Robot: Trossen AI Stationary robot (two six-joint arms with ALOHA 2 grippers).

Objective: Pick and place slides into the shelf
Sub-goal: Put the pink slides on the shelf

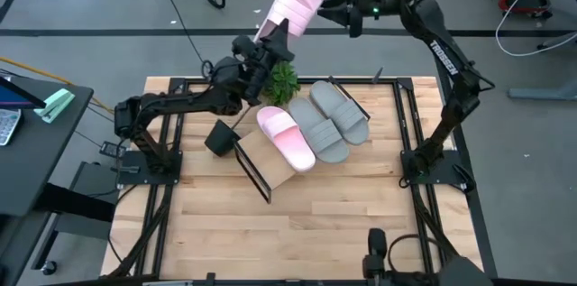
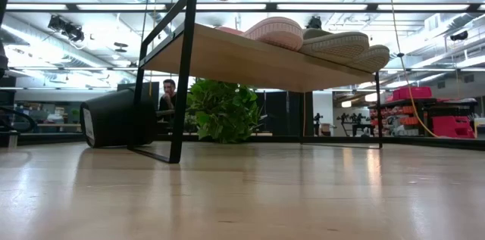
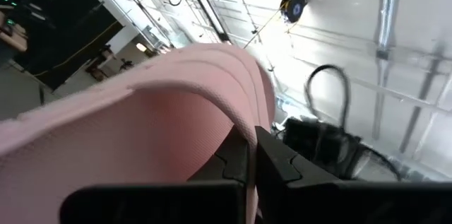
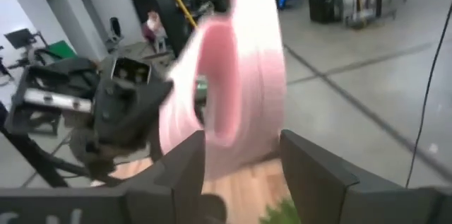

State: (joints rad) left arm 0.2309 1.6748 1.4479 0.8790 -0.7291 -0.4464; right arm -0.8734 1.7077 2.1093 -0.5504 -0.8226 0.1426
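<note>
- Nearest to the viewer in the overhead view, bare light-wood table planks fill the front half, with nothing lying on them.
- Further back, at the table's middle, the shelf stands as a slanted wooden board on a thin black frame.
- Three slides rest side by side on the shelf: a pale pink slide on the left, then a grey slide, then a second grey slide on the right.
- From table height, the same three slides show along the top of the board, each touching its neighbour.
- Just behind the shelf sits a green leafy plant, and a dark cylindrical object lies on its side at the shelf's left end.
- Above and behind the plant, the left claw is raised off the table, its fingers clamped together on the strap edge of the fourth slide, a pale pink one.
- That raised slide hangs in the air past the table's rear edge, tilted.
- Beyond it, the right claw hovers just beside the raised slide, fingers spread apart, both on the right side of the slide, not visibly touching it.
- Farthest off, a person sits in the room behind the table.
</note>
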